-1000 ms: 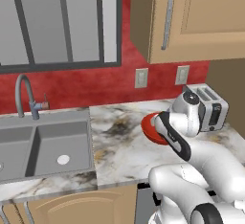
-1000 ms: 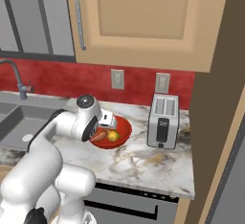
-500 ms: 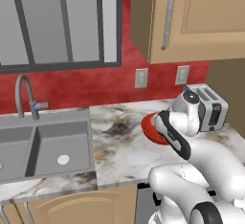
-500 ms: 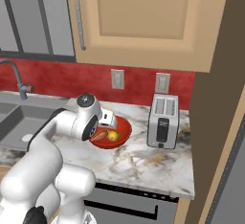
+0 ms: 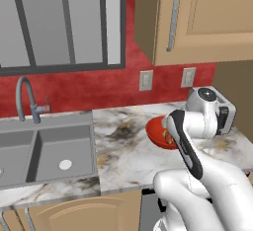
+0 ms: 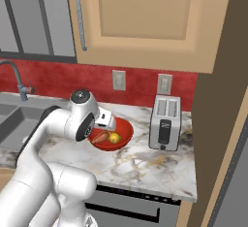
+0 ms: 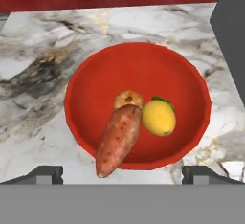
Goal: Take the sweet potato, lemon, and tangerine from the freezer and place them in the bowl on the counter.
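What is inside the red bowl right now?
The bowl holds the sweet potato and the lemon, side by side. No tangerine shows there; the rounded tan bit behind the sweet potato is unclear.

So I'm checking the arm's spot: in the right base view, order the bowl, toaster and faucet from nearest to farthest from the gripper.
1. Bowl, directly under the gripper.
2. Toaster, on the counter to the bowl's right.
3. Faucet, far left at the sink.

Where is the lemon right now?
The lemon lies inside the red bowl on the marble counter, touching the right side of the sweet potato in the hand view.
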